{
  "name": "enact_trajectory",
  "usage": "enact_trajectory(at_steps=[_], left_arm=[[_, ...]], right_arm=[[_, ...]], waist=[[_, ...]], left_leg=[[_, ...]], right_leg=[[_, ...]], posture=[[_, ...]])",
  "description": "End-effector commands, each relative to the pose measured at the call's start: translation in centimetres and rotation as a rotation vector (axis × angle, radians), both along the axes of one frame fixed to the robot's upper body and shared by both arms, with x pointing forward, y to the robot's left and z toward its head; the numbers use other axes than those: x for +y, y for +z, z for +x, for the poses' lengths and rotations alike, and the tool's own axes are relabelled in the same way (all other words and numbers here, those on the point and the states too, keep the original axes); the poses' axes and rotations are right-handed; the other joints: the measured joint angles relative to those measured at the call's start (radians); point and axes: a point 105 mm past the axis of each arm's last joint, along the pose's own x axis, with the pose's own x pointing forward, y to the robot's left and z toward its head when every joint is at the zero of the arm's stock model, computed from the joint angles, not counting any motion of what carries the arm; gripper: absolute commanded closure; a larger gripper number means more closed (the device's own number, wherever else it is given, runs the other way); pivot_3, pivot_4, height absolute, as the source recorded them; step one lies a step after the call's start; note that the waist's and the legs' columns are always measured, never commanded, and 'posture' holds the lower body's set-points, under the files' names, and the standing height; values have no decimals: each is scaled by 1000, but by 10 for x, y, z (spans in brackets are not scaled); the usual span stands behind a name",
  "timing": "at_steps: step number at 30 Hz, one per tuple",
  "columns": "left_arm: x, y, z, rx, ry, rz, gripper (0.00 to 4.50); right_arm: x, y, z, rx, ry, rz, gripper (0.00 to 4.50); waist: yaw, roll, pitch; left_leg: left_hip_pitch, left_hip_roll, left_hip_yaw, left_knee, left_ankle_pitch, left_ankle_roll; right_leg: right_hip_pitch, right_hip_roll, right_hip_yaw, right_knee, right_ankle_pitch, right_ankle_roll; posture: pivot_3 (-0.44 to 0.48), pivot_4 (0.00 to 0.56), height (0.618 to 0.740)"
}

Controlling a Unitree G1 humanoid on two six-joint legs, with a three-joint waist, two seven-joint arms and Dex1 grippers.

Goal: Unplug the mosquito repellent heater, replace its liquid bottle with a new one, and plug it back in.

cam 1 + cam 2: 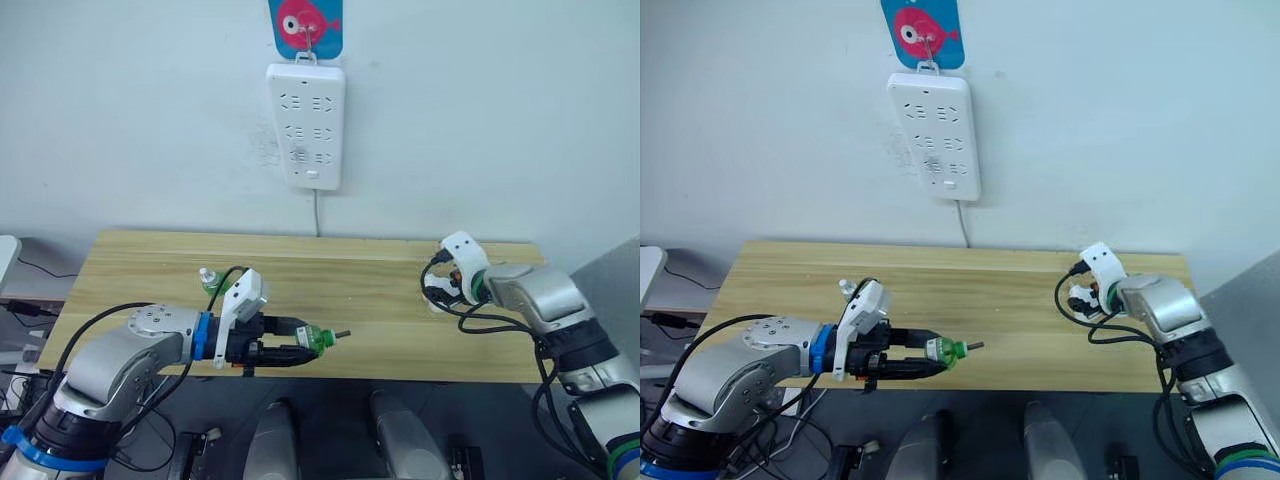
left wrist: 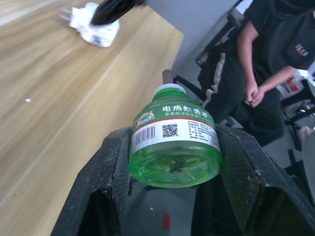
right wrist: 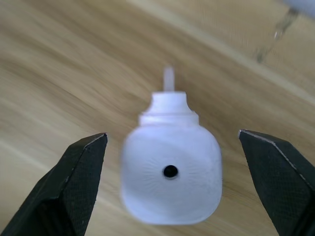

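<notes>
A green liquid bottle (image 2: 174, 147) with a white neck and a dark wick lies sideways between the fingers of my left gripper (image 1: 303, 346), which is shut on it. The bottle (image 1: 318, 340) points right over the table's front edge. The mosquito repellent heater (image 3: 170, 191), white and rounded with a small round hole, rests on the wood at the table's right end. My right gripper (image 3: 172, 135) hangs just over it, open, with one finger on either side and not touching. The heater (image 2: 96, 29) shows its metal prongs in the left wrist view.
A white power strip (image 1: 306, 125) hangs on the wall above the wooden table (image 1: 370, 270), its cord dropping behind. A second small bottle (image 1: 207, 278) stands on the table behind my left arm. A person in black (image 2: 275, 54) sits beyond the table's right end.
</notes>
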Motion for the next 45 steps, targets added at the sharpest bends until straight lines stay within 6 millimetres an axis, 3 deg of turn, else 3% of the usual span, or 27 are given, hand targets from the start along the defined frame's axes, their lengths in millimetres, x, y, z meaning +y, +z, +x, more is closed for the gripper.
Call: enact_trajectory(at_steps=[1, 3, 5, 10, 14, 22, 32, 35, 43, 45], left_arm=[[-4, 15, 8, -87, 35, -62, 2235], [-10, 21, 20, -162, 98, -113, 2235], [-17, 29, 36, -253, 201, -171, 2235], [-31, 25, 50, -367, 376, -231, 2235], [-38, 22, 49, -418, 409, -253, 2235], [-51, 23, 57, -461, 443, -281, 2235], [-54, 27, 59, -489, 441, -293, 2235], [-54, 27, 59, -494, 445, -295, 2235], [-58, 31, 56, -522, 430, -306, 2235], [-59, 32, 55, -528, 427, -306, 2235]], right_arm=[[17, 55, -19, -153, 107, 144, 0], [27, 72, -32, -230, 167, 236, 0], [41, 86, -47, -279, 220, 455, 0], [70, 72, -68, -200, 138, 826, 0], [96, 66, -67, -162, 70, 993, 0], [137, 67, -53, -124, 60, 1085, 0], [148, 79, -43, -138, 91, 1149, 0], [151, 78, -47, -114, 121, 1153, 550], [156, 76, -53, -60, 169, 1153, 3433], [158, 77, -54, -53, 178, 1159, 3662]], waist=[[0, 0, 0], [0, 0, 0], [2, -2, -1], [-10, -3, -3], [-42, -2, -4], [-58, 2, -36], [-84, 4, -76], [-84, 4, -77], [-83, 4, -83], [-83, 5, -84]], left_leg=[[0, 0, 0, 0, 0, 0], [0, 0, 0, 0, 0, 0], [0, 0, -2, 0, 0, 0], [2, 0, -2, 2, 0, 0], [3, 0, -1, 2, 0, 0], [3, -1, -2, 1, 1, -1], [4, -1, -2, 1, 1, -1], [5, -1, -2, 1, 1, -1], [5, -1, -3, 1, 1, -1], [5, -1, -3, 1, 1, -1]], right_leg=[[0, 0, 0, 0, 0, 0], [1, 0, 0, 0, 0, 0], [3, 0, -1, -1, 0, 0], [5, 0, -1, -1, 1, 1], [6, 0, 0, 0, 2, 2], [6, 0, 0, 0, 2, 2], [7, 1, 0, 0, 2, 2], [7, 1, 0, 0, 2, 2], [8, 1, 0, 0, 2, 2], [8, 1, 0, 0, 2, 2]], posture=[[-180, 248, 740], [-195, 245, 740], [-205, 240, 740], [-245, 229, 740], [-245, 210, 740], [-207, 163, 740], [-192, 131, 740], [-189, 131, 740], [-174, 129, 740], [-172, 129, 740]])
